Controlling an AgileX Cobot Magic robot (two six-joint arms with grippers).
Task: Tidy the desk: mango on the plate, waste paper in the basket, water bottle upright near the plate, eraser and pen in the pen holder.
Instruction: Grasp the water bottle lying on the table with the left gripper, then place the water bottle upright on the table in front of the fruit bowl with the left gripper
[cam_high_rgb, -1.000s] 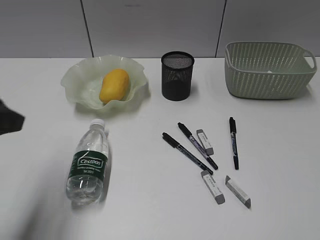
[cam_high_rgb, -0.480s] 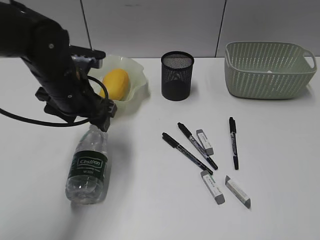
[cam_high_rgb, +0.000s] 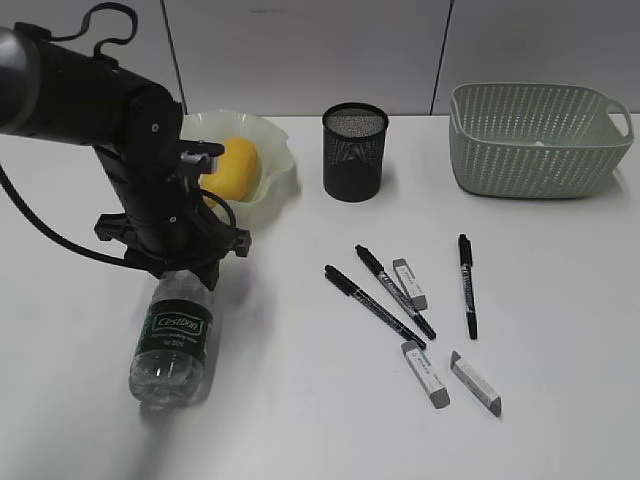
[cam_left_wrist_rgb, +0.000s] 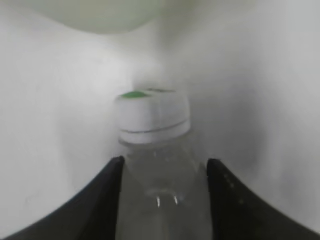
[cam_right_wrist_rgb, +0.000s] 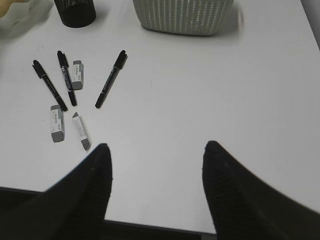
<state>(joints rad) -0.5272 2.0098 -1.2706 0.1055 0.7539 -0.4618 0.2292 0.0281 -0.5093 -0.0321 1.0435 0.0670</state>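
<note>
Mango (cam_high_rgb: 238, 168): already on the ruffled green plate (cam_high_rgb: 272, 148), so that part looks done.
Water bottle (cam_high_rgb: 172, 340): lying on its side on the counter (cam_high_rgb: 300, 400), just in front of the plate, cap (cam_left_wrist_rgb: 150, 116) toward it; not yet upright.
Left gripper (cam_left_wrist_rgb: 162, 172): jaws straddle the bottle's neck, close to both sides; whether they are clamped I cannot tell.
Right gripper (cam_right_wrist_rgb: 155, 165): jaws released, empty, well away from the plate.
Pens and erasers: three pens (cam_high_rgb: 378, 295) and three erasers (cam_high_rgb: 425, 373) loose on the counter, right of the plate; pen holder (cam_high_rgb: 354, 150) awaits them.
Waste paper: none seen on the counter; the basket's (cam_high_rgb: 535, 140) contents are unclear.
</note>
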